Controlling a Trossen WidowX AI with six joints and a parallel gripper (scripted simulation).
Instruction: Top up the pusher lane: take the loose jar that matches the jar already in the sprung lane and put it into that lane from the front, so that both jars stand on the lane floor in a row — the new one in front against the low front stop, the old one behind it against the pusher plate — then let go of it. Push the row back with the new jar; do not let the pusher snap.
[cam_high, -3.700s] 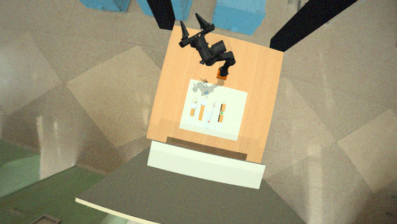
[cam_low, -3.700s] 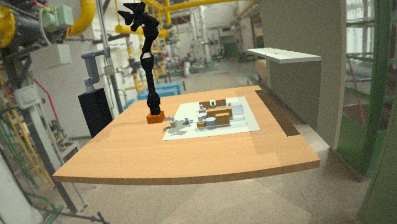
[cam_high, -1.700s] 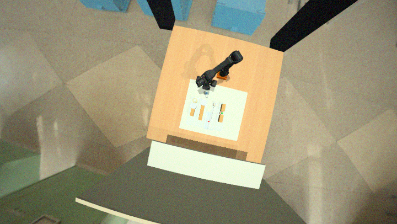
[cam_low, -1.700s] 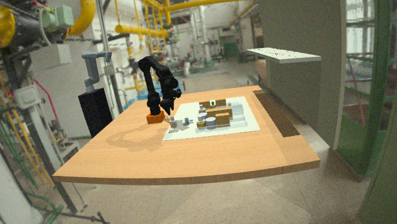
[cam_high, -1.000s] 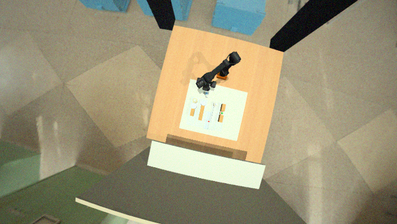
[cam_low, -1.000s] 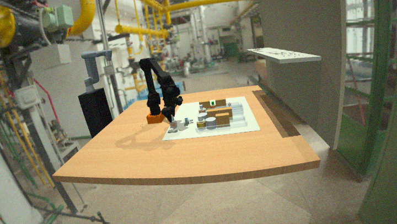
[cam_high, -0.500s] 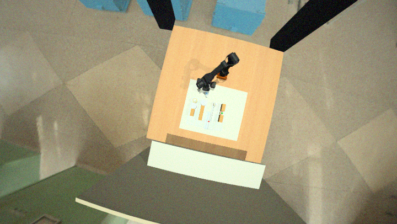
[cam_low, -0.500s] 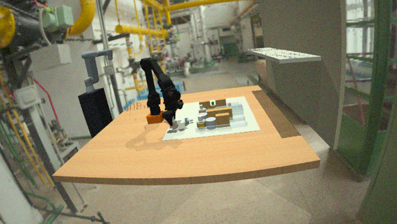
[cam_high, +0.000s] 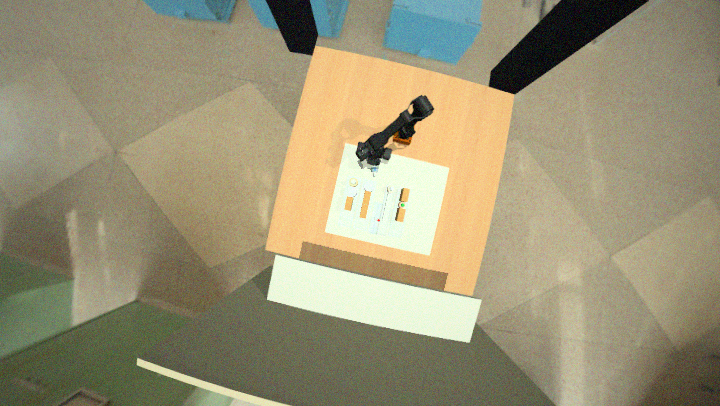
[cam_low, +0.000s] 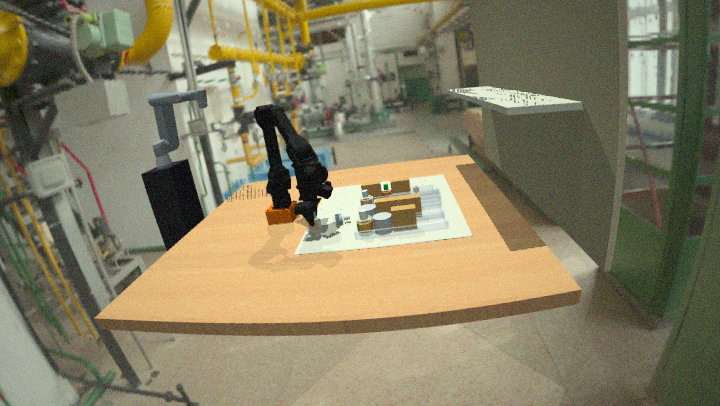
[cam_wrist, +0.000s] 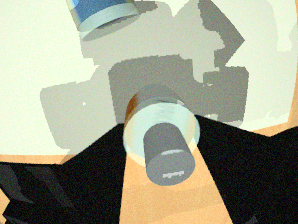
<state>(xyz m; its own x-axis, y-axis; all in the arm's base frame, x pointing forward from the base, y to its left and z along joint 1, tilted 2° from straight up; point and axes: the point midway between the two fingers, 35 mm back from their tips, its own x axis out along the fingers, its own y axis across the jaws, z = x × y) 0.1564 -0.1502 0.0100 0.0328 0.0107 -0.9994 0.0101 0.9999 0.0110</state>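
Observation:
My gripper (cam_high: 369, 166) (cam_low: 314, 230) (cam_wrist: 158, 125) is low over the near-arm edge of the white mat, its fingers shut on an upright loose jar (cam_wrist: 170, 162) with a narrow grey cap, clear shoulder and brownish side. A second loose jar (cam_high: 374, 169) (cam_low: 338, 218) (cam_wrist: 105, 11) with a blue band is close by on the mat and seems to lie on its side. In the clear lane rack, a small jar (cam_high: 388, 189) (cam_low: 365, 194) stands at the front of a narrow lane. Its label, the pusher plate and front stop are too small to tell.
Other lanes hold a yellowish jar (cam_high: 353, 182) (cam_low: 365, 225), wide pale-lidded jars (cam_high: 351, 191) (cam_low: 382, 223) and brown blocks (cam_high: 365, 204) (cam_low: 403, 216). A green-marked item (cam_high: 402, 205) (cam_low: 385, 186) is at a brown block on the rack's far side. A raised white shelf (cam_high: 373, 297) (cam_low: 524, 100) stands beyond the table.

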